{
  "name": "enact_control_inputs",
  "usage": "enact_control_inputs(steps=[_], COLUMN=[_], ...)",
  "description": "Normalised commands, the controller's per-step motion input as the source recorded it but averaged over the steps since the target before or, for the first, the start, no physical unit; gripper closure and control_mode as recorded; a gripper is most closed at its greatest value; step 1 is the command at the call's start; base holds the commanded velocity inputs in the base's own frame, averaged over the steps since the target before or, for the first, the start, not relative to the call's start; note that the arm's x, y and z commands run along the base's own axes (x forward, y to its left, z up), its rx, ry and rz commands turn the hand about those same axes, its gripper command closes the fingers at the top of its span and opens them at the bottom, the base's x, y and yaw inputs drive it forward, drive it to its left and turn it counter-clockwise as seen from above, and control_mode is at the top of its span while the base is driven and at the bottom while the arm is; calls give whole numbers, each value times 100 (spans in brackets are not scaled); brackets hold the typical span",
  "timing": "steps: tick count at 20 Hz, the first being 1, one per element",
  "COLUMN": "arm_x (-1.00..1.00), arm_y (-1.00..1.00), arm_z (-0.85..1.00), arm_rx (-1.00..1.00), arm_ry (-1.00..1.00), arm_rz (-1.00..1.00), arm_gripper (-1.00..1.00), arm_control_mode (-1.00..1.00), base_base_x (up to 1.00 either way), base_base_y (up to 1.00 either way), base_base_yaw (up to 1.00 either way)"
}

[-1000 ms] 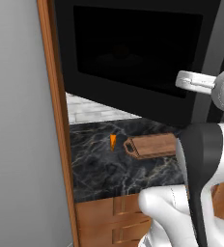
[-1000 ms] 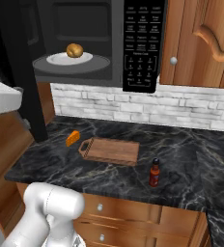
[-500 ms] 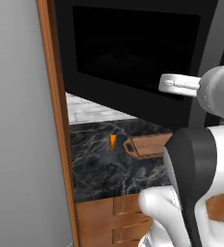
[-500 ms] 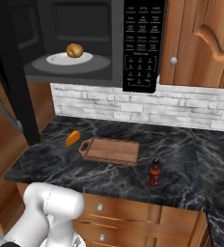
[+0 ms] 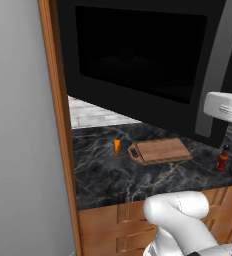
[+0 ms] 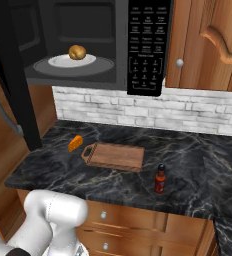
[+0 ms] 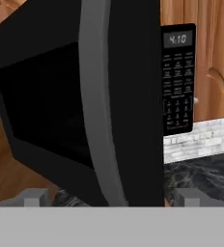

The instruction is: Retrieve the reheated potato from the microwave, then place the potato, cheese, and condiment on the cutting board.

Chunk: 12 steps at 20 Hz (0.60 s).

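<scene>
The microwave (image 6: 145,50) hangs open, its dark glass door (image 5: 138,50) swung wide to the left. Inside, the potato (image 6: 77,51) rests on a white plate (image 6: 58,62). On the black marble counter lie the orange cheese (image 6: 75,143) wedge, the wooden cutting board (image 6: 115,156) just right of it, and the red condiment (image 6: 160,179) bottle farther right. My gripper (image 7: 111,198) is open, its fingertips (image 7: 32,198) set wide apart, facing the door's grey handle (image 7: 97,96) without touching it. The white hand (image 5: 228,107) hovers above the condiment (image 5: 222,158), by the door's edge.
A wooden panel (image 5: 55,125) and grey wall bound the counter on the left. Wooden cabinets (image 6: 213,45) hang to the right of the microwave, over a white brick backsplash (image 6: 163,112). Drawers (image 6: 138,225) run below the counter. The open door hangs to the left of the cheese (image 5: 117,146) and the board (image 5: 160,150).
My hand has pulled back from the door and left the right base view's left edge. The jaws have widened slightly. The door has swung a little farther open, and the counter items have stayed put.
</scene>
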Motion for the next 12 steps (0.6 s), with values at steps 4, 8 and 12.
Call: enact_control_inputs(steps=[4, 8, 12], arm_x=[-41, -1, 1], arm_y=[-100, -100, -100], arm_z=[2, 0, 0], arm_rx=[14, 35, 45], arm_ry=[-1, 0, 0], arm_rz=[2, 9, 16], arm_gripper=[-100, -100, -100], arm_control_mode=[-100, -100, -100], base_base_x=[0, 0, 0], base_base_y=[0, 0, 0], base_base_yaw=[0, 0, 0])
